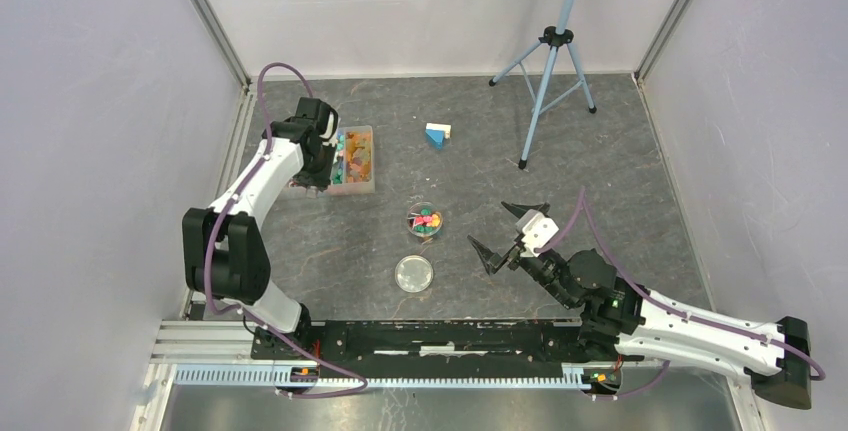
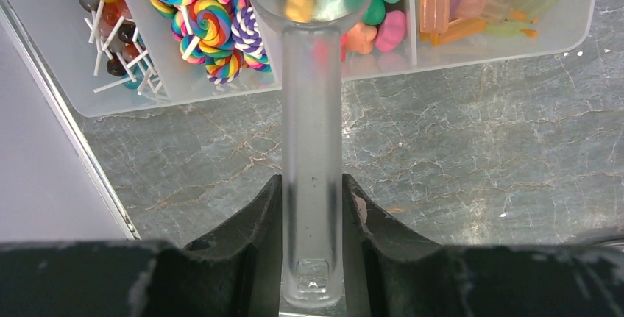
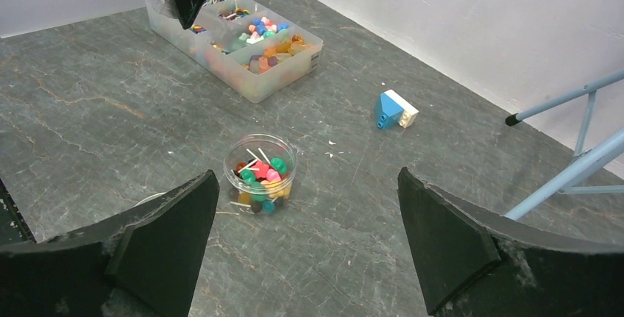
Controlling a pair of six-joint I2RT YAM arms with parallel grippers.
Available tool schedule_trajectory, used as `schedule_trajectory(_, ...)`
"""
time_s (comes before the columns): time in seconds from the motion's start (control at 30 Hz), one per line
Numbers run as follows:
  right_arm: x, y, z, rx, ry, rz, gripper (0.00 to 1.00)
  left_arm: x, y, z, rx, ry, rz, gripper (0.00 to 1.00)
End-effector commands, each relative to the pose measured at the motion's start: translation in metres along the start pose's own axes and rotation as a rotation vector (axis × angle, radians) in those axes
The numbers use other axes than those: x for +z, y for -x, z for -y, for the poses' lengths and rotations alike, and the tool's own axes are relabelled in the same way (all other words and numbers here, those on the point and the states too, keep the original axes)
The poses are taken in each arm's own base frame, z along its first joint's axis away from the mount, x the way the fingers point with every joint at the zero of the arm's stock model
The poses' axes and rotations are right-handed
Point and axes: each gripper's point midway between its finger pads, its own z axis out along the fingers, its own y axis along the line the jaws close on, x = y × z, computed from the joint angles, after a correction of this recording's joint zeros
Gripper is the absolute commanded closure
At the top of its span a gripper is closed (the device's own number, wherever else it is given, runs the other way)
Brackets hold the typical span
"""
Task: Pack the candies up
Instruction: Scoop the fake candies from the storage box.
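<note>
Where the left arm stretches to the far left of the grey marbled table (image 1: 620,151), a clear plastic tray with several compartments (image 2: 51,30) sits close to the side wall. Most of the candies (image 2: 206,15) lie sorted in it. Seen from the wrist, the leftmost compartment holds small ball lollipops on white sticks, the next rainbow swirl lollipops, then chunky gummy shapes, then pieces shaped like ice lollies.

The left gripper (image 2: 312,184) is clamped on the handle of a translucent plastic scoop (image 2: 312,111), both black fingers pressed against the handle's sides. The scoop's round bowl hangs over the tray (roughly above the divider between the swirl lollipops and the gummy shapes). It is empty, the blue, green, yellow and white sweets in the tray showing through it; whether it touches anything in the tray I cannot tell.

Further right, near the table's middle, stands a small round clear plastic jar (image 1: 426,219), uncovered and partly filled with more multicoloured sweets and some white sticks. Near it, toward the arm bases, a clear round lid (image 1: 414,273) lies flat on the table. Beyond the jar, toward the back wall, lies a blue-and-white toy block (image 1: 437,135).

The right gripper (image 1: 487,223) hovers to the right of the jar with its black fingers spread wide apart and nothing between them. Behind it, a pale blue tripod (image 1: 550,71) stands at the back right.
</note>
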Motion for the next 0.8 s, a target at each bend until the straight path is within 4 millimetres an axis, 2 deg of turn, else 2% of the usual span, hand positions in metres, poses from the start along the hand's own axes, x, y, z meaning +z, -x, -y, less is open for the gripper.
schedule_trajectory(0.0, 0.003, 0.028, 0.001, 0.060, -0.004, 0.076, 0.02, -0.004, 0.026, -0.005, -0.045, 0.017, 0.126, 0.98)
schedule_trajectory(0.23, 0.002, 0.026, 0.001, 0.067, -0.006, 0.075, 0.02, 0.009, 0.016, 0.002, -0.086, 0.000, 0.148, 0.98)
schedule_trajectory(0.53, 0.003, 0.029, 0.001, 0.071, -0.006, 0.078, 0.02, 0.010, 0.001, 0.001, -0.116, 0.012, 0.183, 0.98)
schedule_trajectory(0.77, 0.004, 0.031, 0.001, 0.084, -0.007, 0.083, 0.02, 0.008, -0.002, -0.004, -0.135, 0.034, 0.236, 0.98)
